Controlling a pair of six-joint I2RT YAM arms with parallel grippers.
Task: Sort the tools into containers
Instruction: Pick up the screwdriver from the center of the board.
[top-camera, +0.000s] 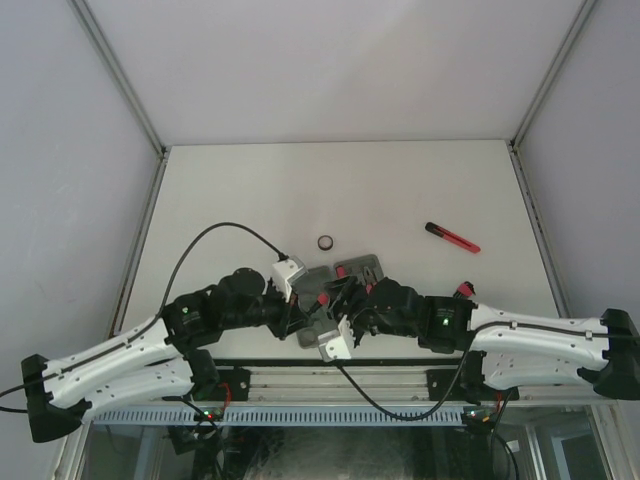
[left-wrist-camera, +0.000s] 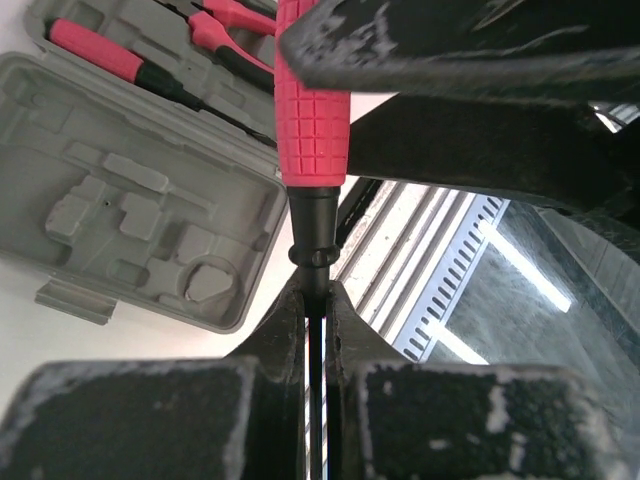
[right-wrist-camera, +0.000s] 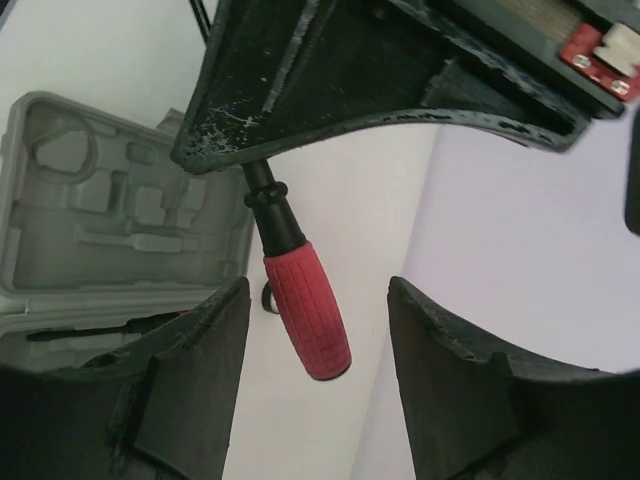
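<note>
The left arm (top-camera: 110, 365) reaches in from 8 o'clock toward the middle of the table (top-camera: 250, 190). The left pincer (left-wrist-camera: 315, 300) is pressed together on the thin black shaft of a screwdriver (left-wrist-camera: 312, 110), pinching it just below the black collar. The ribbed red handle points away from the fingertips.

In the left wrist view, the open grey case (left-wrist-camera: 150, 200) lies on the table at 9 o'clock of that handle. Its nearer half shows moulded recesses. Its farther half holds a second screwdriver (left-wrist-camera: 95, 50) and, beside it, red-handled pliers (left-wrist-camera: 228, 22).

From above, the case sits under both wrists at the table's centre. A black ring (top-camera: 325, 242) lies on the table just beyond it at 12 o'clock, apart from it.

The right pincer (right-wrist-camera: 318, 300) is spread, with one finger on each side of the red handle. Its own view shows a gap on both sides.

A stick tool (top-camera: 452, 237) lies flat on the table at 2 o'clock of the case, well apart from it. The right arm (top-camera: 540, 345) comes in from 4 o'clock.
</note>
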